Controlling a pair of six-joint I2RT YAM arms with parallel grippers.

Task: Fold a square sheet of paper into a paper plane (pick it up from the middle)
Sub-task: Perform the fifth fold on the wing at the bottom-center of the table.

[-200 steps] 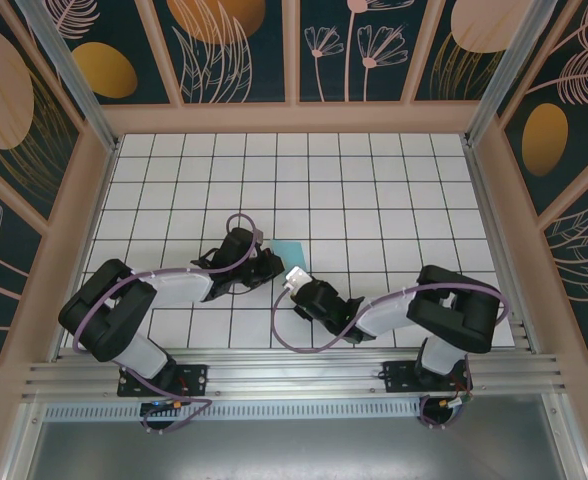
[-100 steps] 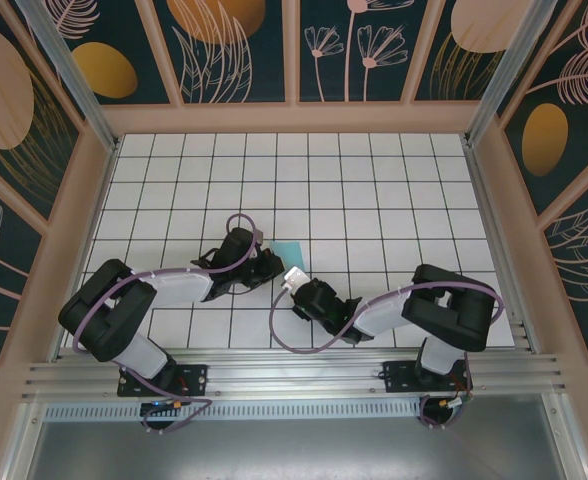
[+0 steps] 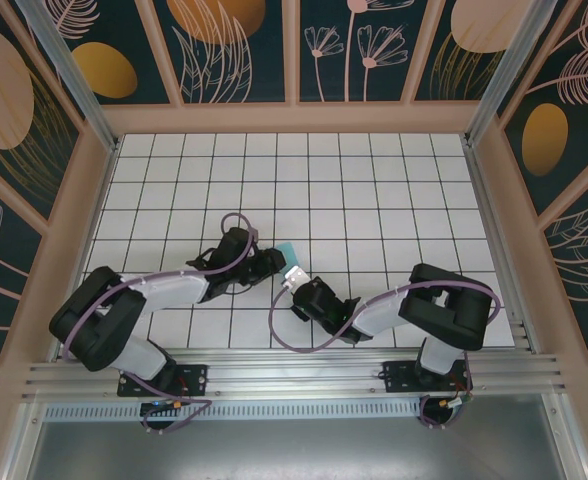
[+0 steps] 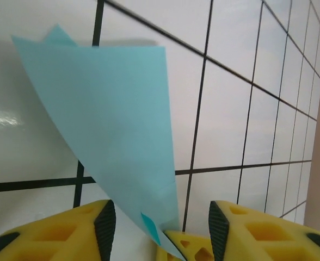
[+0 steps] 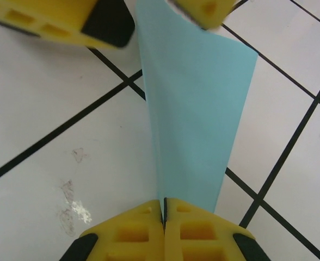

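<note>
Pinching the paper (image 5: pixel 195 109) tight in our right tool (image 5: pixel 164 209), we hold the left tool (image 4: pixel 158 217) open astride it, likely to regrip

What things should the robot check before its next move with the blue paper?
1. Right hand shut on the paper: ok.
2. Left hand open: ok.
3. Left hand clear of the paper: cannot tell; the paper runs between its fingers.
4. Paper free of tears: ok where it shows.
5. Paper's far end resting on the table: cannot tell.
</note>
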